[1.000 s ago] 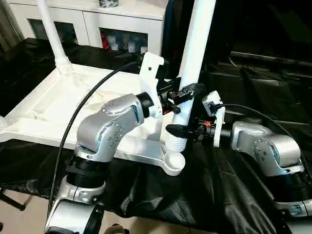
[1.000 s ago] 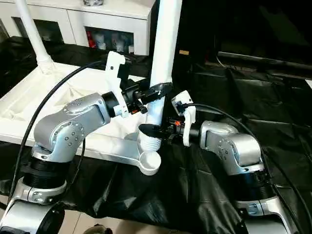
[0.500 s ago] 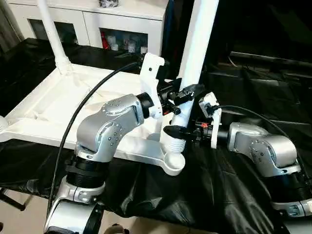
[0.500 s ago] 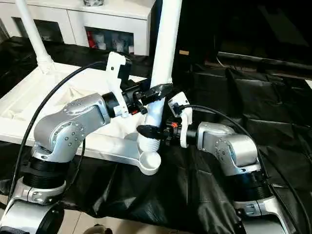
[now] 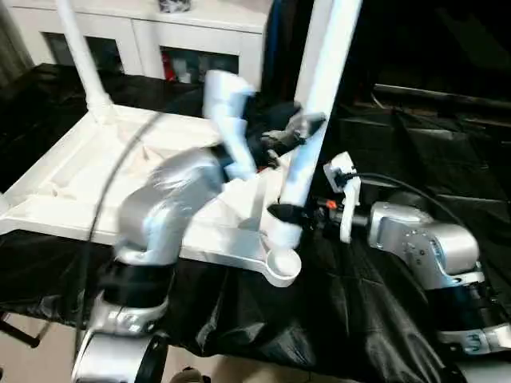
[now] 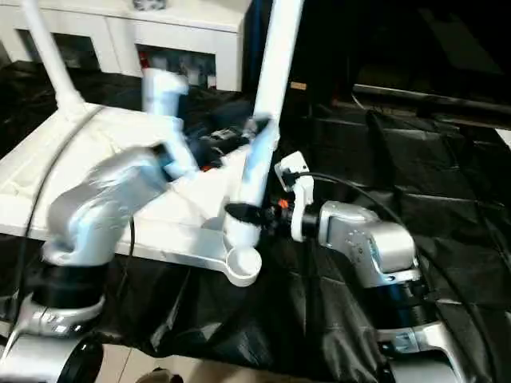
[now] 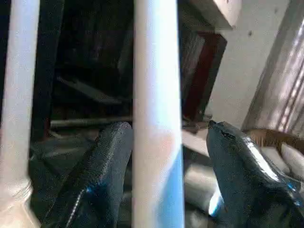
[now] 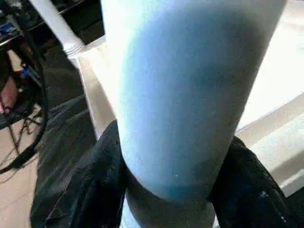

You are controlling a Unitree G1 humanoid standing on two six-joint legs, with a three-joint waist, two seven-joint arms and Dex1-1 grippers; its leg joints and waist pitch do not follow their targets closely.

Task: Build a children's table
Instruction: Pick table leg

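The white table top (image 5: 72, 187) lies underside up on the black cloth. One leg (image 5: 80, 56) stands in its far left corner. A second leg (image 5: 315, 96) leans over the near right corner, its ribbed lower end just above the round corner socket (image 5: 281, 265). My right gripper (image 5: 283, 214) is shut on that lower end, a finger pressed on each side in the right wrist view (image 8: 171, 142). Higher up the same leg is my left gripper (image 5: 297, 132); in the left wrist view (image 7: 166, 133) its fingers (image 7: 237, 166) straddle the tube, one with a gap beside it, so it is open.
A white cabinet (image 5: 200, 32) with glass doors stands behind the table. Black cloth (image 5: 383, 311) covers the work surface and hangs over its near edge. A black cable runs along each forearm.
My left arm has swung up and back, blurred with motion, and its fingers have opened off the leg. The leg now leans more to the right. The right gripper has closed on its base.
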